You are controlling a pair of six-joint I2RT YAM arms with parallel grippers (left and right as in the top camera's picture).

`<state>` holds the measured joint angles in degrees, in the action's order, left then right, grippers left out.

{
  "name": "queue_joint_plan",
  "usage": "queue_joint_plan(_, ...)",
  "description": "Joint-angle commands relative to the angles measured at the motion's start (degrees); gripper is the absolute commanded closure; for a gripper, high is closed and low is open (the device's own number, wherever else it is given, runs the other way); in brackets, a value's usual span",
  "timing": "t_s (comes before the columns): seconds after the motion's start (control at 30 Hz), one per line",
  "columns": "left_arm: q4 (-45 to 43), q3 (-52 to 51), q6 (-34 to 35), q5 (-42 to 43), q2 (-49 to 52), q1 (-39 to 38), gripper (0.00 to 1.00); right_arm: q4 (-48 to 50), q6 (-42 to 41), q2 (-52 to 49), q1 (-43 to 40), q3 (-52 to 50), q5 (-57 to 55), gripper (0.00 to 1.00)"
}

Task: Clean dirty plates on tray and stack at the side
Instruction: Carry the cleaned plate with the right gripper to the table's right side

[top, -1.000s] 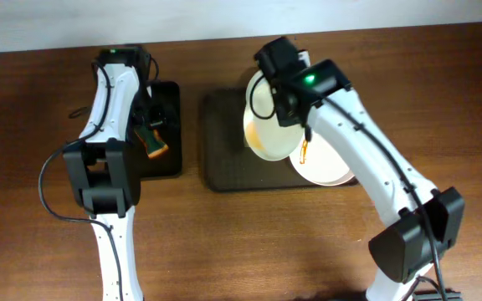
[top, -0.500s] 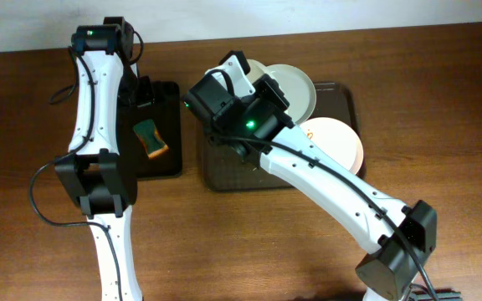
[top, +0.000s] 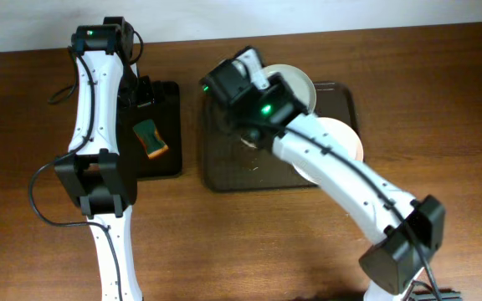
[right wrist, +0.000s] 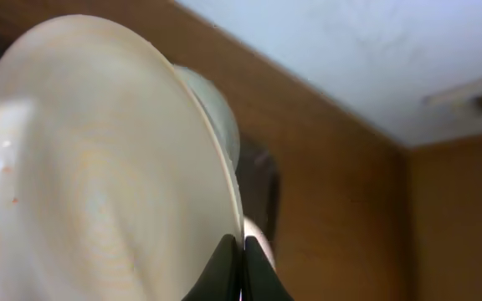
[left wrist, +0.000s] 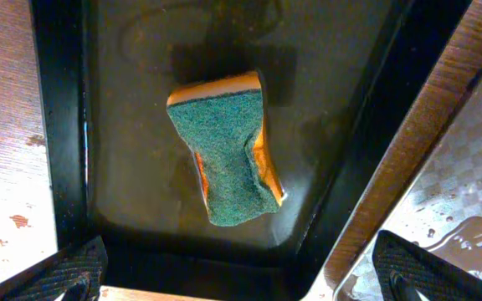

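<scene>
Right gripper (right wrist: 241, 251): closed narrow on the rim of the held plate (right wrist: 90, 167); its two fingertips pinch the edge at the bottom of the right wrist view.

Held plate: tilted steeply, nearly on edge. Its cream face, with a few faint orange specks, fills the left of the right wrist view. From overhead it is mostly hidden under the right arm's wrist, over the far-left part of the large tray (top: 224, 171).

Large tray: dark and rectangular, on the bench (top: 442, 100) near its middle, with a few pale specks on its bare left floor.

Pale plate (top: 298, 84): lies at the far edge of the large tray, partly covered by the right arm. The right wrist view shows it just behind the held plate.

Cream plate (top: 341, 138): on the right half of the large tray, nearer than the pale plate, with the right arm crossing above it. I cannot tell whether the two plates touch.

Left gripper (left wrist: 249, 280): spread wide and holding nothing, its fingertips at the two lower corners of the left wrist view, hovering over the small black tray (left wrist: 65, 125).

Sponge (left wrist: 228, 150): lies in the small black tray, green scouring face up, orange body showing along its edges, slightly bent — clear of both fingers.

Small black tray: on the bench left of the large tray, with a strip of wood between them.
</scene>
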<state>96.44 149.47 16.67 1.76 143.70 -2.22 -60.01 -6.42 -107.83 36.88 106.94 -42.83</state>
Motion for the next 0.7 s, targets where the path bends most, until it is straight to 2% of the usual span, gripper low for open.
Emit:
queue_joint_plan(0.0,0.1,0.9,-0.5,0.4,-0.2,0.2,0.0,-1.4,-7.9,1.3,-9.3,1.0,25.0,0.96)
queue_joint_plan(0.07,0.1,0.9,-0.5,0.4,-0.2,0.2,0.0,-2.9,-7.9,0.7,-17.5,1.0,40.0,0.96)
queue_joint_plan(0.13,0.1,0.9,-0.5,0.4,-0.2,0.2,0.0,-5.1,-7.9,0.3,-26.6,0.8,48.2,0.96)
queue_joint_plan(0.23,0.1,0.9,-0.5,0.4,-0.2,0.1,0.0,-6.0,-8.1,0.2,-38.6,-0.2,48.7,0.96)
queue_joint_plan(0.37,0.1,0.9,-0.5,0.4,-0.2,0.1,0.0,-5.9,-9.2,-2.4,-59.1,-1.4,48.4,0.96)
queue_joint_plan(0.5,0.1,0.9,-0.5,0.4,-0.2,0.2,0.0,-3.6,-12.1,-8.0,-68.8,-1.4,47.9,0.96)
queue_joint_plan(0.67,0.1,0.9,-0.5,0.4,-0.2,0.2,0.0,0.2,-11.0,-17.0,-70.7,-1.4,46.7,0.96)
